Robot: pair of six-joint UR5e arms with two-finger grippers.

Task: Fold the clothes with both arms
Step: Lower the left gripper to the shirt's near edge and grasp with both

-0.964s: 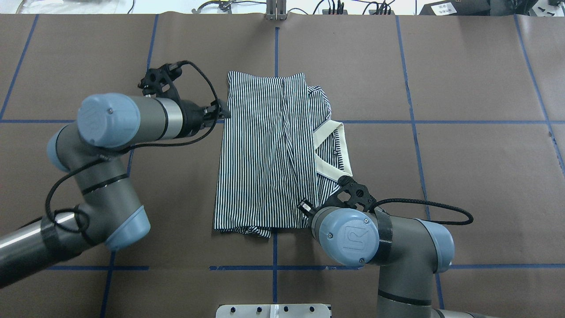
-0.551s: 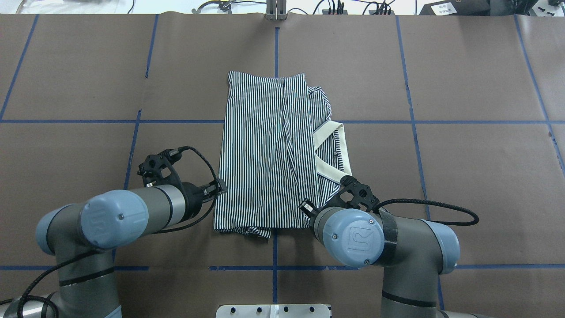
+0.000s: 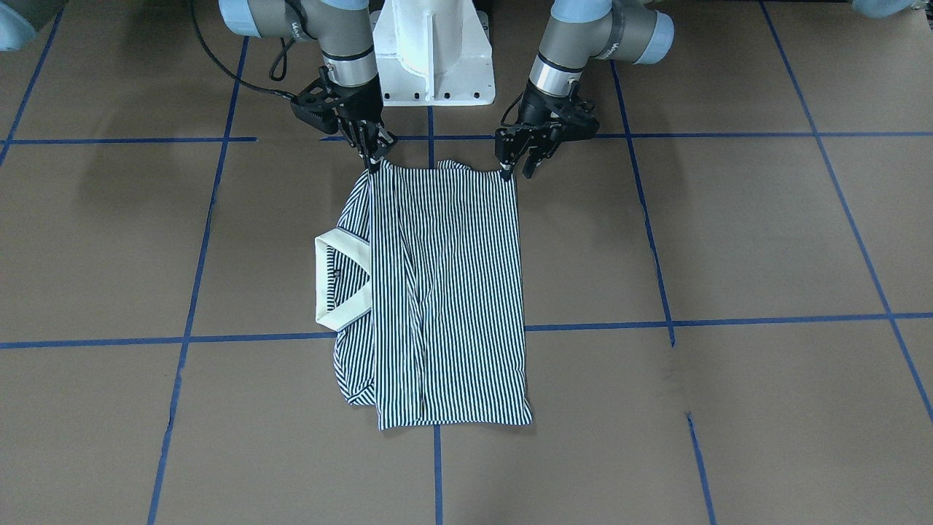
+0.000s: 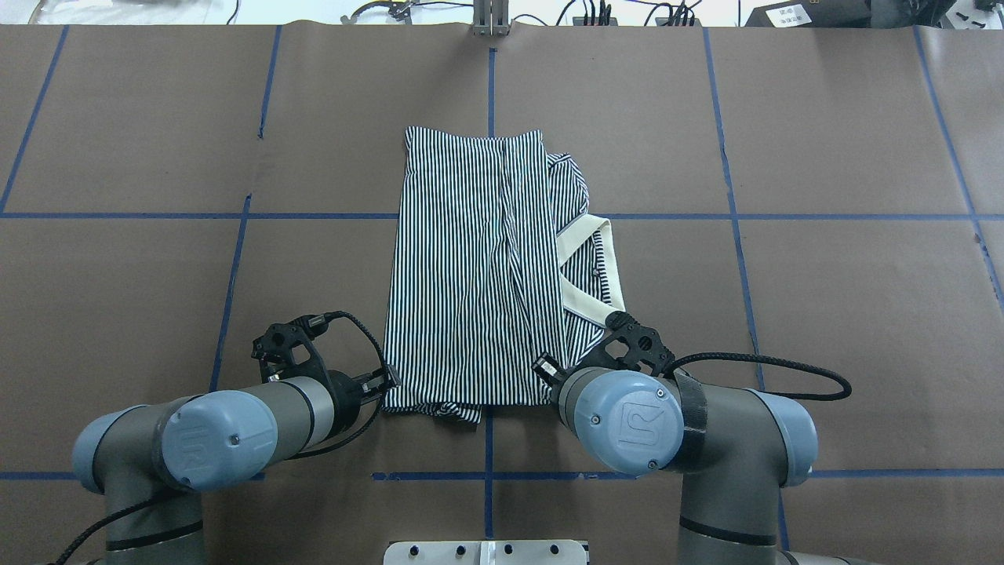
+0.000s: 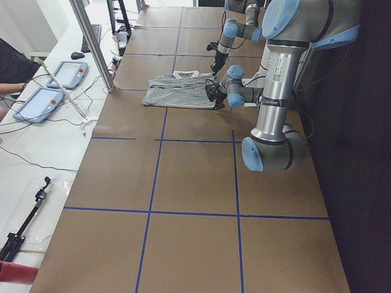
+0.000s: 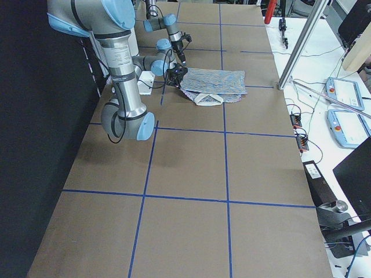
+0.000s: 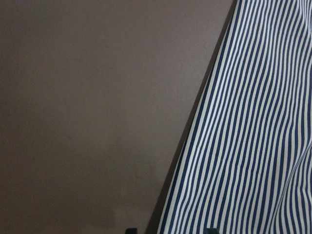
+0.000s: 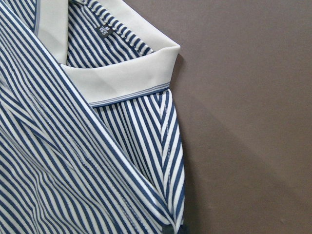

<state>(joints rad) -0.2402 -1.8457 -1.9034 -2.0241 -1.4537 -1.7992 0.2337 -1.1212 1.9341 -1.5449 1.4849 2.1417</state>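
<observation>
The striped polo shirt [image 4: 471,275] lies folded into a long rectangle on the brown table, its cream collar [image 4: 582,233] sticking out on the robot's right. My left gripper [image 3: 514,169] is open at the shirt's near left corner. In the left wrist view its fingertips straddle the shirt's [image 7: 253,136] edge. My right gripper [image 3: 373,162] is shut on the near right corner, just below the collar [image 8: 131,68]. In the overhead view that gripper shows beyond the right wrist.
The white pedestal base [image 3: 430,58] stands just behind both grippers. Blue tape lines [image 4: 490,78] grid the brown table cover. A metal post [image 5: 91,43] and a bench with tablets [image 5: 55,85] run along the table's far side.
My left arm swept from the shirt's far left edge back along that side to its near left corner. The right arm barely moved and the shirt lies as before.
</observation>
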